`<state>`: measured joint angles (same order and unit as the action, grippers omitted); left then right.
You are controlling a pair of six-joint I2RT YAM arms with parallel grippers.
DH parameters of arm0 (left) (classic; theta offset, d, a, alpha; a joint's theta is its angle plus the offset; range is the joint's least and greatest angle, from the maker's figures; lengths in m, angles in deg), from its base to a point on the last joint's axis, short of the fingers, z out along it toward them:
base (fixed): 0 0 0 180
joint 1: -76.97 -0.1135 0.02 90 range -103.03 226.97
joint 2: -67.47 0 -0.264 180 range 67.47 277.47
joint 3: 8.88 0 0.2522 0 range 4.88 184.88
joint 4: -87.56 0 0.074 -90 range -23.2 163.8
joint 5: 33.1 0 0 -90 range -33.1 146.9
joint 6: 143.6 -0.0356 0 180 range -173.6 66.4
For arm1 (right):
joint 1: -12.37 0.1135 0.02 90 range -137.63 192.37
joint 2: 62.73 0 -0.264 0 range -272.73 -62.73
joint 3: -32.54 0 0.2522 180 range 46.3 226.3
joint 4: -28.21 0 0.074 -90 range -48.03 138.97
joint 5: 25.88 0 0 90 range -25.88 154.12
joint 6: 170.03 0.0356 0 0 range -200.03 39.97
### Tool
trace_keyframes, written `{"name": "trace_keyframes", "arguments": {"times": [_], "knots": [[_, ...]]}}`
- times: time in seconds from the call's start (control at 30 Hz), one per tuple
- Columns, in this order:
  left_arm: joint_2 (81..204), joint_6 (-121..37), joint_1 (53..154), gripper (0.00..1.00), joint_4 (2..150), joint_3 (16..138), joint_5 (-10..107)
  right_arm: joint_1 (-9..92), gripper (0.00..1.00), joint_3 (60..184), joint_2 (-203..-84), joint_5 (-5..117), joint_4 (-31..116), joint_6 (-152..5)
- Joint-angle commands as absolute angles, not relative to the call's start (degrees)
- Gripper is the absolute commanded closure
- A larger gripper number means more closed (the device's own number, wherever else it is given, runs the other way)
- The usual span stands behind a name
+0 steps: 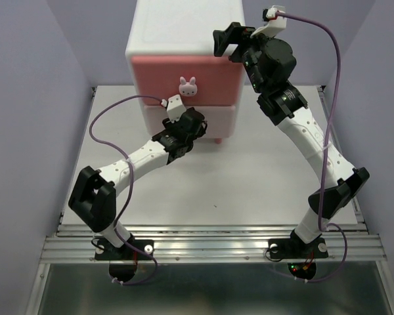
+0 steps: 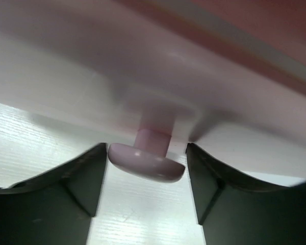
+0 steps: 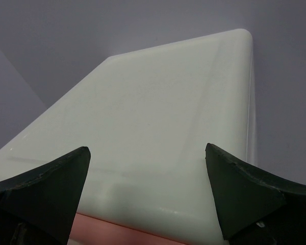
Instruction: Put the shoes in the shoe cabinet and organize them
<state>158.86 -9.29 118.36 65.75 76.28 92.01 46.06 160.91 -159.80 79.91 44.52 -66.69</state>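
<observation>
The shoe cabinet (image 1: 184, 29) stands at the back centre of the table, both drawers shut. Its upper, darker pink drawer front (image 1: 213, 82) has a bunny knob (image 1: 188, 86). My left gripper (image 1: 197, 122) is at the paler lower drawer front (image 1: 226, 119). In the left wrist view the left gripper (image 2: 146, 149) is open round the lower drawer's pale pink knob (image 2: 147, 162), a finger at each side of it. My right gripper (image 1: 225, 41) hovers open and empty over the cabinet's top right edge; the right wrist view shows the gripper (image 3: 147, 149) above the white top (image 3: 168, 102). No shoes are in view.
The white table (image 1: 262, 184) is enclosed by pale purple walls (image 1: 26, 98) at the left, back and right. A pink cabinet foot (image 1: 217, 140) shows under the lower drawer. A metal rail (image 1: 210, 246) runs along the near edge by the arm bases.
</observation>
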Motion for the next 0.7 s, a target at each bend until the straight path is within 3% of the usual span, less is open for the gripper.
{"name": "trace_keyframes", "arguments": {"times": [0.0, 0.03, 0.27, 0.4, 0.53, 0.67], "knots": [[151.33, -11.51, 115.55, 0.08, 65.64, 76.60, 89.24, 46.82, 0.00, 160.64, -161.52, 79.06, 55.33, -64.04], [149.49, -11.07, 115.73, 0.02, 63.89, 76.42, 89.51, 46.82, 0.00, 162.30, -161.69, 79.67, 55.16, -64.12], [132.79, -9.12, 115.82, 0.01, 43.42, 82.03, 94.07, 46.82, 0.00, 166.42, -160.02, 88.72, 48.56, -63.94], [130.66, -4.48, 115.21, 0.01, 26.02, 93.02, 96.98, 46.82, 0.00, 172.59, -160.64, 93.55, 49.26, -67.02], [128.38, -1.06, 111.70, 0.01, 17.13, 94.88, 91.63, 45.50, 0.00, 171.20, -156.87, 102.76, 55.91, -67.99], [125.83, -1.31, 106.16, 0.01, 17.46, 92.08, 84.07, 43.48, 0.00, 162.95, -151.07, 106.91, 64.89, -62.56]]}}
